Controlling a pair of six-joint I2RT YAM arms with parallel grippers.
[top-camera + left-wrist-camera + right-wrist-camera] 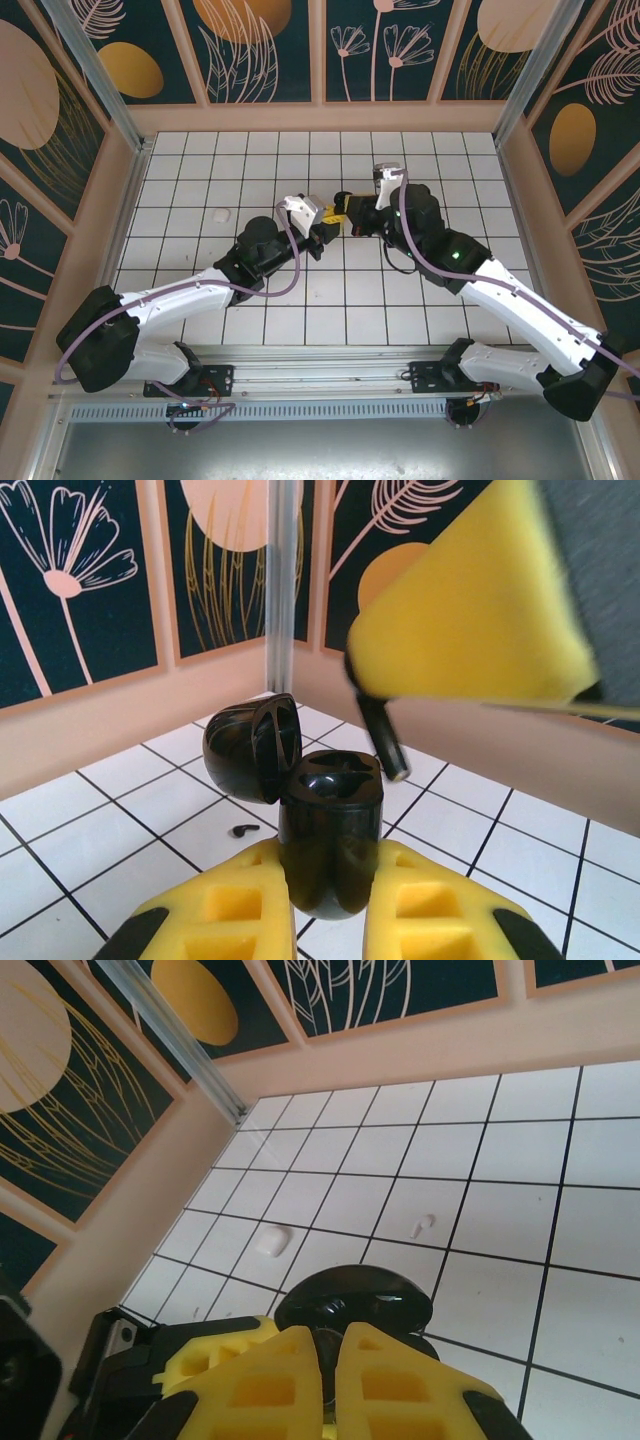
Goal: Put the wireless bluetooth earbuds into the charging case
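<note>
Clamped in my left gripper (328,905), the black charging case (330,830) stands upright, its lid (250,745) swung open leftward; I can't tell what its wells hold. Behind it a loose earbud (243,829) lies on the tiles (60,880). My right gripper (330,1350) pinches a black earbud (384,735) just above the case.

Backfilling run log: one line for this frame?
left pincer: shut on charging case, lid open | right pincer: shut on black earbud, near case opening, not seated | loose: spare black bud, white earbud
</note>
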